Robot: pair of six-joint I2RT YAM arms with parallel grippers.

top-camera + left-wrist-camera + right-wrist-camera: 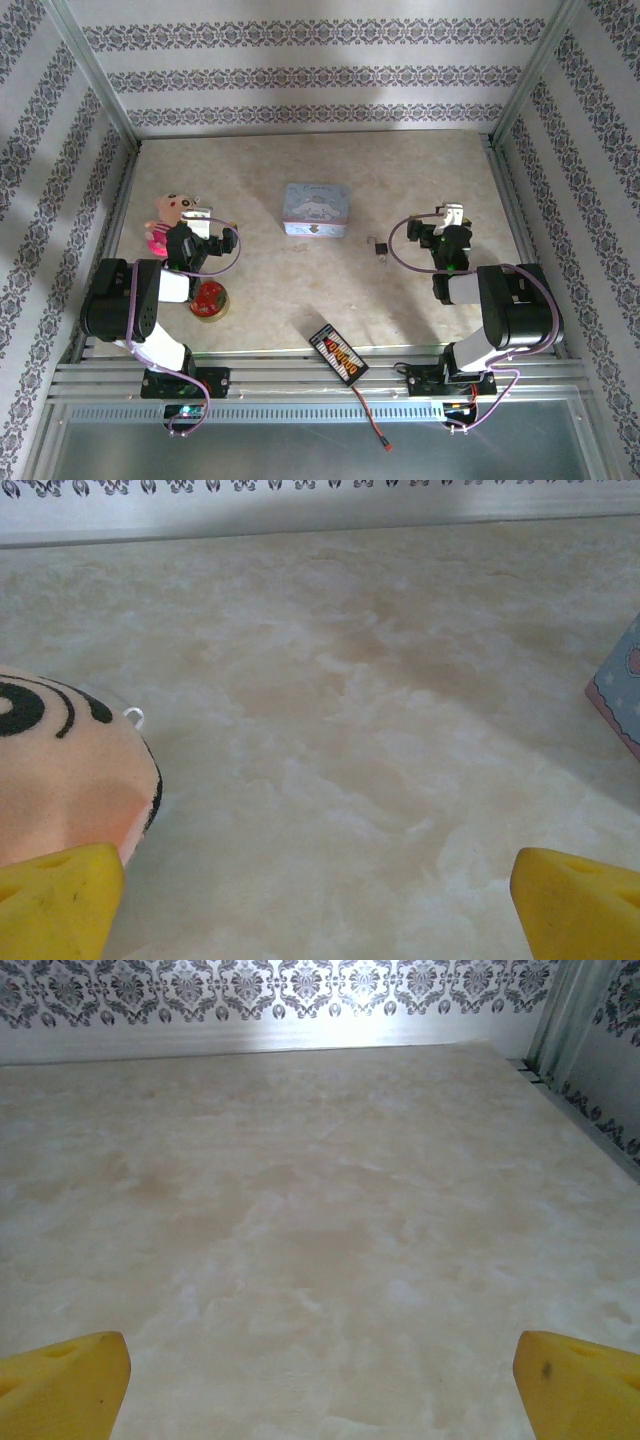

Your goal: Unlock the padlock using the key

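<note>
My left gripper [320,908] and right gripper [320,1385] hang spread and empty. The tiny dark padlock with a silver shackle [380,248] lies just right of the table's [290,300] middle, before the pale blue rectangular tin [316,210]. I can't make out the key; a clumsy pinch could skid the lock away.

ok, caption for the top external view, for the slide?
Padlock lies on the table between pale blue tin and right gripper; left gripper by the plush doll; both open.

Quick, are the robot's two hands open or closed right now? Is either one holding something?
The left end effector: open, holding nothing.
The right end effector: open, holding nothing.
</note>
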